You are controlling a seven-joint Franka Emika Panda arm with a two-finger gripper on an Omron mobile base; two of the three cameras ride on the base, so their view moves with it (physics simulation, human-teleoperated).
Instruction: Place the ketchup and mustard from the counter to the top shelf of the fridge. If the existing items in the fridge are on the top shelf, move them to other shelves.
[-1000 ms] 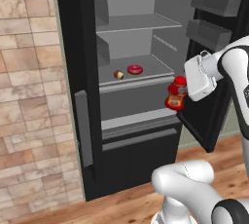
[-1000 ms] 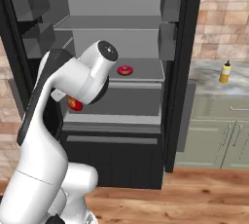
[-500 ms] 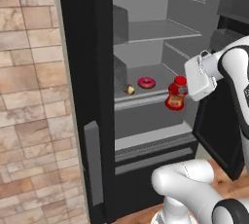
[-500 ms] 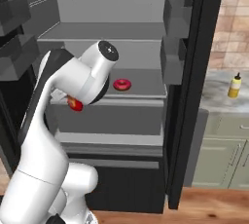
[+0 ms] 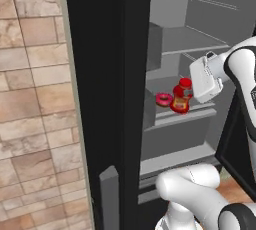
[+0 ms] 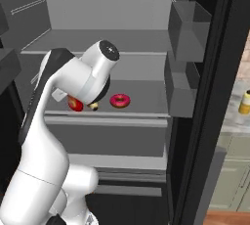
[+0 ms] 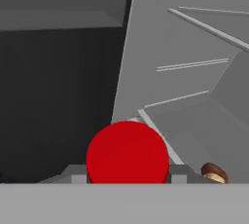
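Clamped on the ketchup [image 5: 180, 99], the gripper [image 5: 192, 93] sits right of centre in the left base view, its jaws drawn in against the bottle's sides. That bottle is small, squat and red, with a round red cap and a yellowish label on its front; it hangs tilted just in front of the fridge [image 5: 100, 99] opening. In the hand view the red cap fills the lower middle as 1 plain red disc [image 7: 127, 154] between the 2 finger tips.

Just left of the bottle in the left base view lies the pink-frosted donut [image 5: 163, 99] on a grey shelf [image 5: 185, 116]. In the right base view the donut [image 6: 119, 101] rests at centre, with the brown cupcake [image 6: 93, 105] partly hidden behind the arm to its left, and the ketchup [image 6: 74, 104] peeks out beyond that. At the right edge of that frame stands the yellow mustard [image 6: 244, 102] on the marbled counter [image 6: 233, 121].
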